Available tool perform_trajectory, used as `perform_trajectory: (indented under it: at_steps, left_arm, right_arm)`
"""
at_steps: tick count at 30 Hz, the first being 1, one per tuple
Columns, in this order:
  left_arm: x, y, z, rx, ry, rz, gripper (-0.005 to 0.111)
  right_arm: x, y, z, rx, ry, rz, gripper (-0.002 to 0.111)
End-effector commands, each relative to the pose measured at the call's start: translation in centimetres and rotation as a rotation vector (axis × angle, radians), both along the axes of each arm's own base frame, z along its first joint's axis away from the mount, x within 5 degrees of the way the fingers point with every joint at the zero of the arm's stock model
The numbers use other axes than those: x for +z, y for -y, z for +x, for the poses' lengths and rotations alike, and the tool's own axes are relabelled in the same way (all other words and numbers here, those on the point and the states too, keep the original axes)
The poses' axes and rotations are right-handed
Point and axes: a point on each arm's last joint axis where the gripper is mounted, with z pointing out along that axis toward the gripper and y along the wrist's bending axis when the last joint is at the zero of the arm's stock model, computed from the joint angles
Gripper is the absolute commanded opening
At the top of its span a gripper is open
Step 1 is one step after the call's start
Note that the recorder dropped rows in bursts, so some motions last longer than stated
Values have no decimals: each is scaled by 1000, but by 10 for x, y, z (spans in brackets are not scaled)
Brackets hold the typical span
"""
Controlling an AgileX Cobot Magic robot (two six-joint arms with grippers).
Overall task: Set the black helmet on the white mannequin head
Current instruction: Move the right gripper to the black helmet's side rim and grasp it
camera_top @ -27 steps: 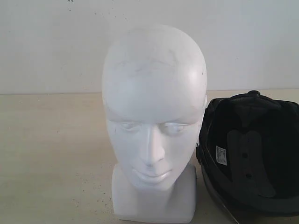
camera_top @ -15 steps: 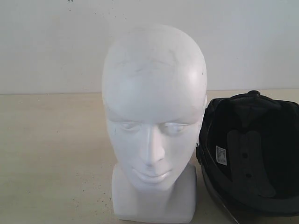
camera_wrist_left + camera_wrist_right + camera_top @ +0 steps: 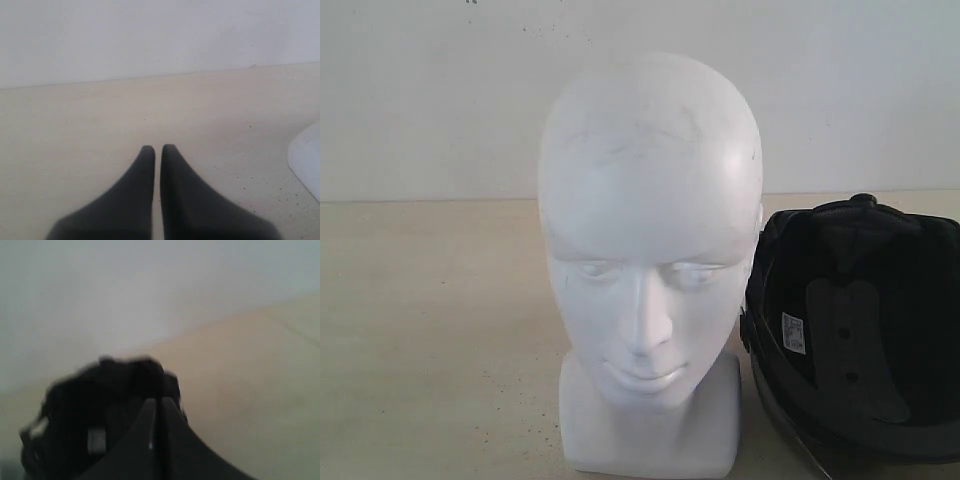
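The white mannequin head (image 3: 650,260) stands upright in the middle of the exterior view, face toward the camera, bare on top. Right beside it lies the black helmet (image 3: 860,330), turned with its padded inside and a small white label facing the camera. Neither arm shows in the exterior view. My left gripper (image 3: 157,148) is shut with nothing in it, low over the table; a white corner of the mannequin base (image 3: 307,160) shows at that view's edge. My right gripper (image 3: 159,401) is shut and empty, with the blurred helmet (image 3: 85,410) just beyond its tips.
A beige table (image 3: 430,340) carries both things, and a plain white wall (image 3: 430,90) rises behind it. The helmet runs past the right edge of the exterior view.
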Motion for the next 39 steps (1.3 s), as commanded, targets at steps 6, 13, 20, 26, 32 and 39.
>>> perform_trajectory:
  at_steps: [6, 13, 20, 26, 32, 39]
  left_arm:
    - [1, 0, 0, -1, 9, -5, 4]
    - [1, 0, 0, -1, 9, -5, 4]
    - [1, 0, 0, -1, 9, -5, 4]
    - [1, 0, 0, -1, 9, -5, 4]
    - [1, 0, 0, -1, 9, -5, 4]
    - [1, 0, 0, -1, 9, -5, 4]
  right_arm:
    - [23, -11, -24, 74, -180, 87, 0]
    - [22, -23, 18, 343, -421, 25, 0]
    - [-1, -7, 95, 298, -636, -60, 26]
    - [-17, -5, 130, 267, -687, 28, 87]
    - [-36, -6, 159, 278, -719, 78, 74]
    - [-52, 5, 179, 196, -740, 8, 74]
